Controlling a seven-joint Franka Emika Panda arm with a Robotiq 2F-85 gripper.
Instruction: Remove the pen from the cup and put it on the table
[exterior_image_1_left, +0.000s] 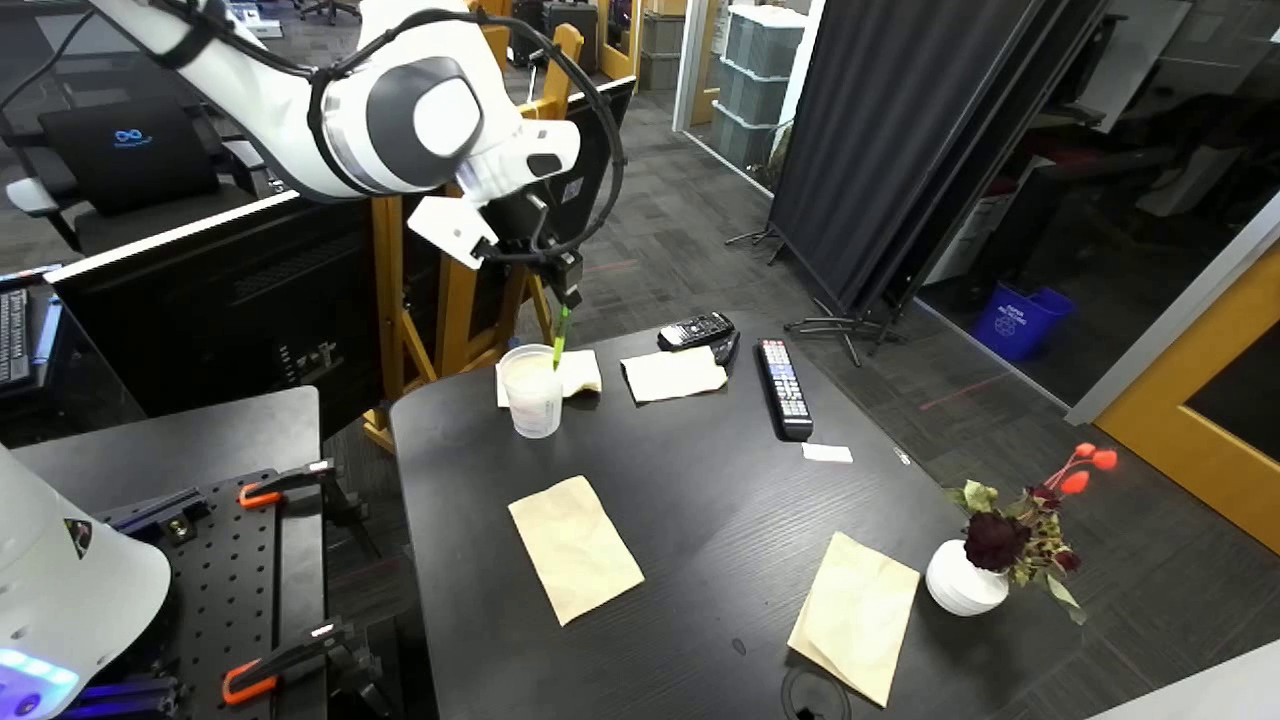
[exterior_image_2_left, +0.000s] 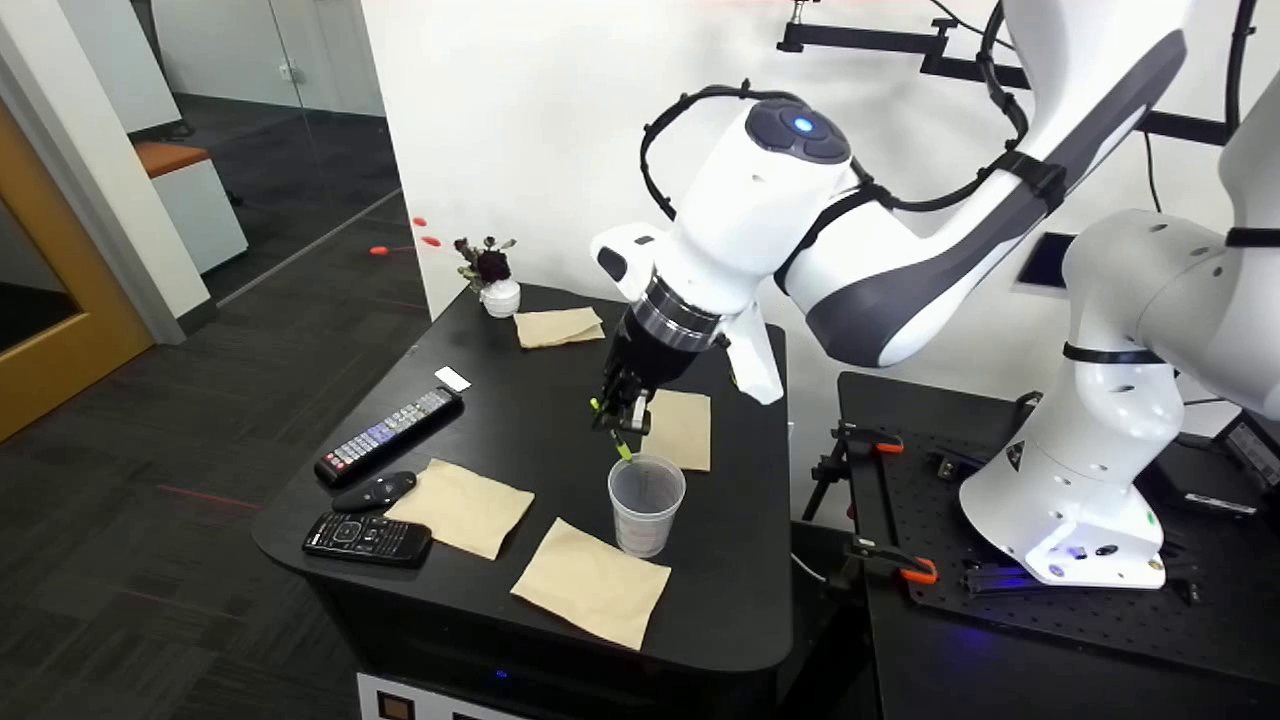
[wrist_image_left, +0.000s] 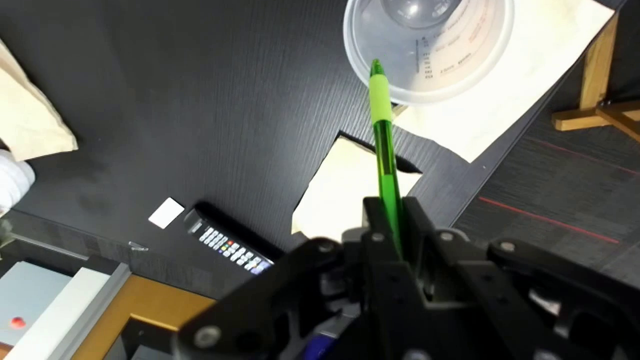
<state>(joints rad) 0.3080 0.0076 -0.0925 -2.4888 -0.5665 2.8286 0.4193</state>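
The pen (wrist_image_left: 381, 100) is in the jaws rn: the gripper (wrist_image_left: 391, 204) is clenched on it, w/ black fingers (wrist_image_left: 373, 215) pinching from both sides near the tips. A long stretch sticks out on the cup side, pointed end away from the gripper. In an exterior view a bit of the pen (exterior_image_2_left: 596, 405) also pokes out the opposite side of the gripper. It's tilted, low end right at the rim of the cup (exterior_image_2_left: 645, 515); in the wrist view the tip overlaps the rim, but idk if they touch, can't tell. Cup's upright on the table (exterior_image_1_left: 720, 480), tan sheet (exterior_image_2_left: 595, 590) just beside it. 3 more sheets (exterior_image_2_left: 460, 505) are spread around. Farther out: short remote (exterior_image_2_left: 365, 540), black gadget (exterior_image_2_left: 375, 492) and long remote (exterior_image_1_left: 785, 390) near each other, card (exterior_image_1_left: 827, 453) by the end of the long one, then a vase (exterior_image_1_left: 965, 578) next to a sheet.
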